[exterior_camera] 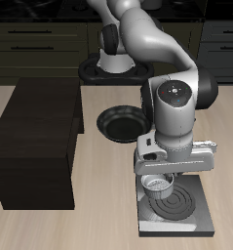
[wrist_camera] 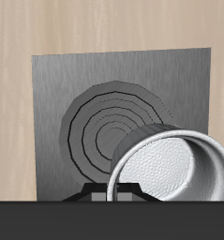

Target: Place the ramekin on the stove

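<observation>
— While the gripper hangs directly above the stove, where is the ramekin?

— Pinched at its rim between the jaws, over the stove's burner rings, presumably for lowering. The arm hides the jaws' tips, and the ramekin's height above the stove is unclear.

The gripper hangs over the stove near the table's front edge, with the ramekin at its fingertips. A black frying pan lies at about eleven o'clock from the stove, beside the dark cabinet block.
</observation>
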You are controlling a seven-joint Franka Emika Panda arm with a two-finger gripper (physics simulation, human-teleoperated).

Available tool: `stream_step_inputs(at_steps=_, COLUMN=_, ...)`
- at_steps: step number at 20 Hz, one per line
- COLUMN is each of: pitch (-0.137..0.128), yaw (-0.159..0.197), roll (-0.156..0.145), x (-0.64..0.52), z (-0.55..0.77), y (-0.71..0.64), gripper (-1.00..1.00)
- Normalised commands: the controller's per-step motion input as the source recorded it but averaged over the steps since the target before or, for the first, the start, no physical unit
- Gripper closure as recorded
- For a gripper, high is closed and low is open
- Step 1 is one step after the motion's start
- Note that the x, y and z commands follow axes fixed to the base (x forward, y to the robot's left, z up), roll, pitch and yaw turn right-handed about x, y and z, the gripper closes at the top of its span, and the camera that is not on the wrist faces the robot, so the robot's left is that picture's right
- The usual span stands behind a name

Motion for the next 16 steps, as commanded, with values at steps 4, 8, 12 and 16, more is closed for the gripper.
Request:
stream_step_inputs(at_steps=4, pitch=0.023, yaw=-0.007, roll=0.003, x=0.07, z=-0.10, y=-0.01, gripper=1.00)
stream_step_inputs(at_steps=8, pitch=0.031, yaw=0.027, roll=-0.011, x=0.10, z=-0.24, y=0.00, gripper=1.00)
stream_step_inputs(at_steps=12, pitch=0.053, yaw=-0.010, roll=-0.017, x=0.12, z=-0.24, y=-0.08, gripper=1.00)
stream_step_inputs(at_steps=16, pitch=0.015, yaw=0.036, roll=-0.012, x=-0.01, z=-0.11, y=0.04, gripper=-1.00)
